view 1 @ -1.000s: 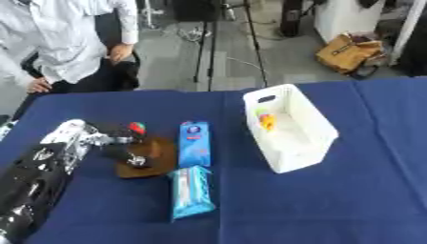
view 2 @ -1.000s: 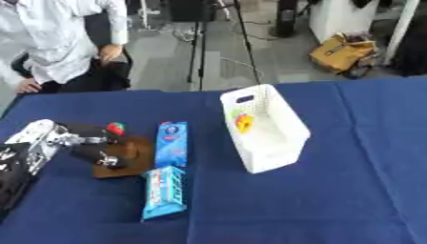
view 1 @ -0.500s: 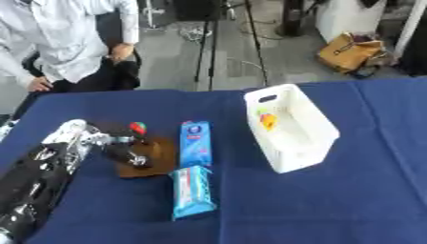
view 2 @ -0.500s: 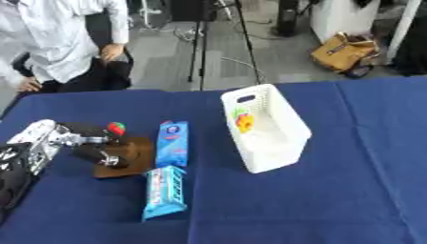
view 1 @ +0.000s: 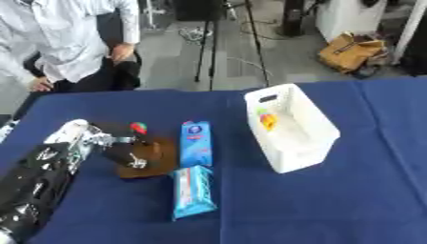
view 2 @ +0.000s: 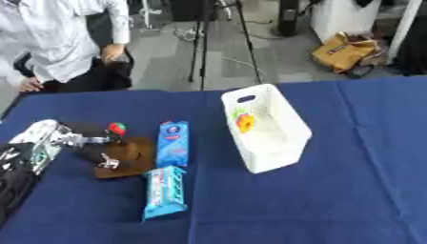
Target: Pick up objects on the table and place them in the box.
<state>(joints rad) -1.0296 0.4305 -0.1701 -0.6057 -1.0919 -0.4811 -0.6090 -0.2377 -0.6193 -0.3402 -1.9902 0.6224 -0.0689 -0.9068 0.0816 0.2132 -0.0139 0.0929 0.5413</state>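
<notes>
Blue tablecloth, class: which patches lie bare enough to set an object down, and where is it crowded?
Bare cloth lies right of the white box and along the near edge below it. It is crowded at the left: the left hand over a brown object, beside the blue carton and blue packet.

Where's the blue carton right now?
The blue carton lies flat near the table's middle, left of the white box, with the brown object at its left and the blue packet just in front of it.
</notes>
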